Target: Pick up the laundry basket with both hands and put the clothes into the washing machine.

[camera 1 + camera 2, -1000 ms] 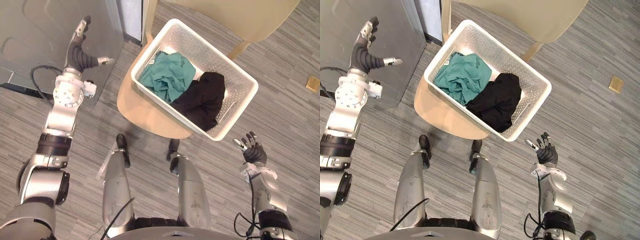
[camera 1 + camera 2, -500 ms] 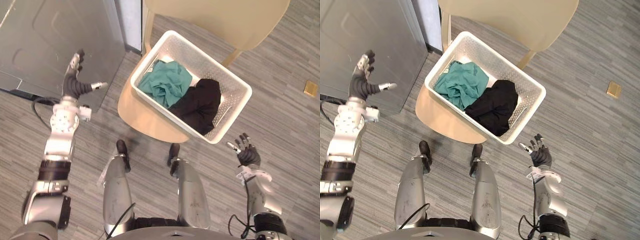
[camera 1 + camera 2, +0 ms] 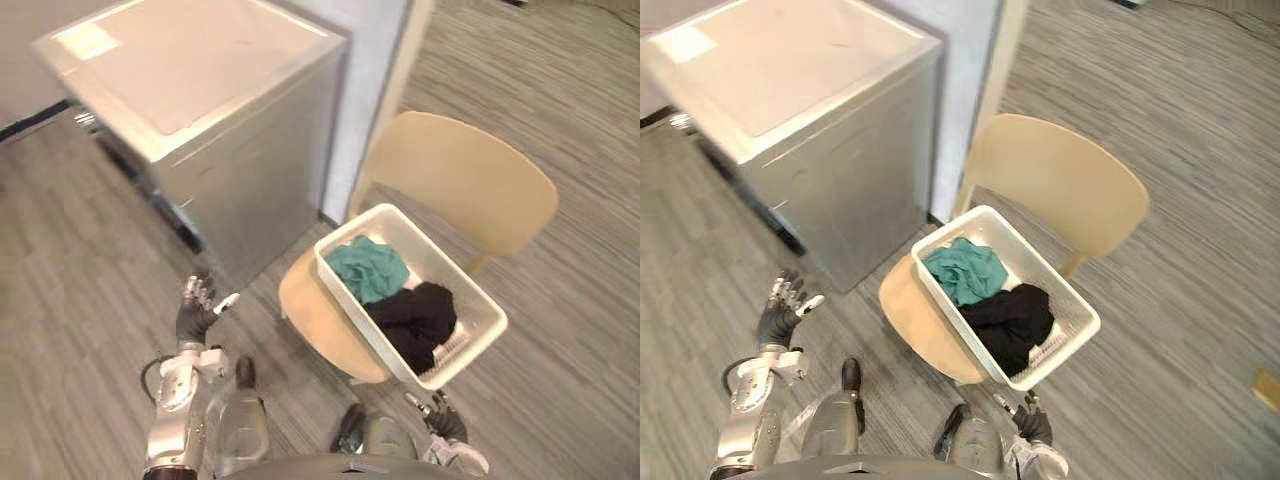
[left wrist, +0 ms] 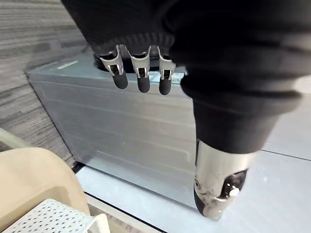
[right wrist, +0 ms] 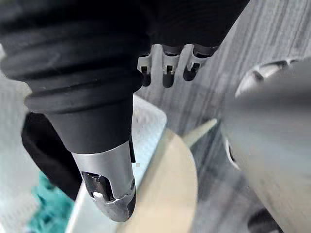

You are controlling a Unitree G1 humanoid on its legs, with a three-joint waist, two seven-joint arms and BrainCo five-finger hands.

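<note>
**Hands open on either side, basket not yet taken**

Biggest in the head view is the washing machine [image 3: 190,85], a silver box at about eleven o'clock. We cannot make out a door or opening on it from up here. At four o'clock from the machine stands the pale wooden chair [image 3: 462,178], its backrest on the far side.

The white laundry basket [image 3: 455,268] rests on the chair's seat, near four o'clock of the view's centre. It is set on the diagonal, and one end seems to jut past the seat's edge. We judge the seat is there to lift the basket off the floor to a height our arms can reach. Inside, the teal garment [image 3: 368,270] is bunched at the basket's ten o'clock end. The black garment [image 3: 415,318] lies touching it toward four o'clock. Both are well below the rim.

Our left hand [image 3: 193,315] hangs over the floor at about eight o'clock from the basket and well apart from it. Its fingers are straight and spread, the thumb is out, and it holds nothing. Our right hand [image 3: 440,420] sits at six o'clock, near the basket's nearest corner but not touching it. Its fingers are likewise straight and apart. Its wrist view shows that corner and the dark cloth just past the thumb.

The wide, open pose reads as part of a turn away from the basket toward the washing machine.
</note>
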